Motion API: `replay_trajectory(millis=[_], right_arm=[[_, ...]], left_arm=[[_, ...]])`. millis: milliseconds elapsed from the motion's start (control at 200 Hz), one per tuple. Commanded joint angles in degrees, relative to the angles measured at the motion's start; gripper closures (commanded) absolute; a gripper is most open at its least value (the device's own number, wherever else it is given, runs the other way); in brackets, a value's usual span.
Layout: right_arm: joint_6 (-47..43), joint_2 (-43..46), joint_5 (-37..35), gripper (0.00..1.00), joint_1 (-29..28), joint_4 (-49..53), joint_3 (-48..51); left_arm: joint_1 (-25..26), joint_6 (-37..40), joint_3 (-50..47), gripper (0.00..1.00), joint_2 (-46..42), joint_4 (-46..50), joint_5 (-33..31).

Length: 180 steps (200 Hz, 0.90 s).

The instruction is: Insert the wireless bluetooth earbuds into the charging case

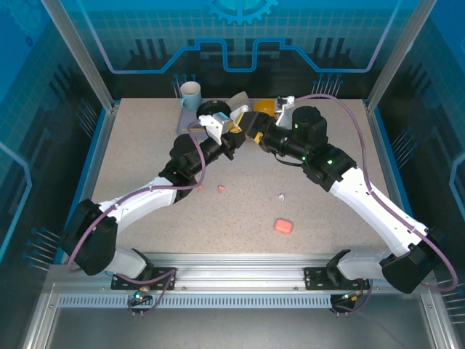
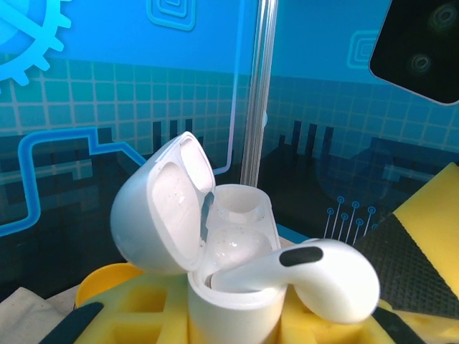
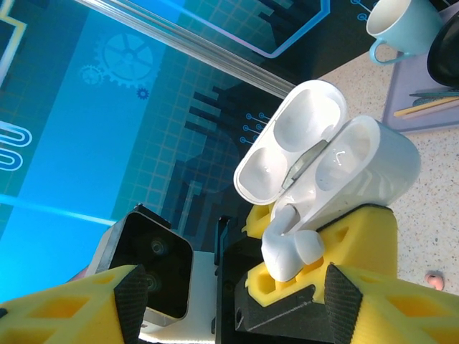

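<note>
My left gripper (image 1: 227, 134) is shut on the white charging case (image 2: 229, 308), held upright above the back of the table with its lid (image 2: 154, 215) swung open. One white earbud (image 2: 330, 276) has its stem inside the case and its head hangs over the rim. In the right wrist view that earbud (image 3: 287, 251) sits at the case (image 3: 373, 165) mouth. My right gripper (image 3: 237, 301) stands open right beside it, holding nothing. Two salmon-pink earbuds (image 1: 221, 189) (image 1: 200, 187) and a white earbud (image 1: 282, 195) lie on the table.
A closed salmon-pink case (image 1: 283, 225) lies on the near table, right of centre. A pale blue mug (image 1: 190, 93) stands at the back on a lilac mat (image 1: 187, 118), next to a black round object (image 1: 213, 110). Blue patterned walls enclose the table.
</note>
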<state>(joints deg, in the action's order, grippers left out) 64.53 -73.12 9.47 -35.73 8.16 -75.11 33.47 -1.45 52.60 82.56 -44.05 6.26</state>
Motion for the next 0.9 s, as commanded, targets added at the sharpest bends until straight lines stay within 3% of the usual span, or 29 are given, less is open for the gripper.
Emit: replay_trajectory(millis=[0, 895], right_arm=[[0.1, -0.3, 0.8, 0.31, -1.2, -1.7, -2.2], [0.3, 0.0, 0.6, 0.31, -1.1, -1.6, -1.4]], left_arm=[[0.4, -0.1, -0.8, 1.0, 0.7, -2.2, 2.0], [0.4, -0.2, -0.8, 1.0, 0.8, -2.2, 2.1]])
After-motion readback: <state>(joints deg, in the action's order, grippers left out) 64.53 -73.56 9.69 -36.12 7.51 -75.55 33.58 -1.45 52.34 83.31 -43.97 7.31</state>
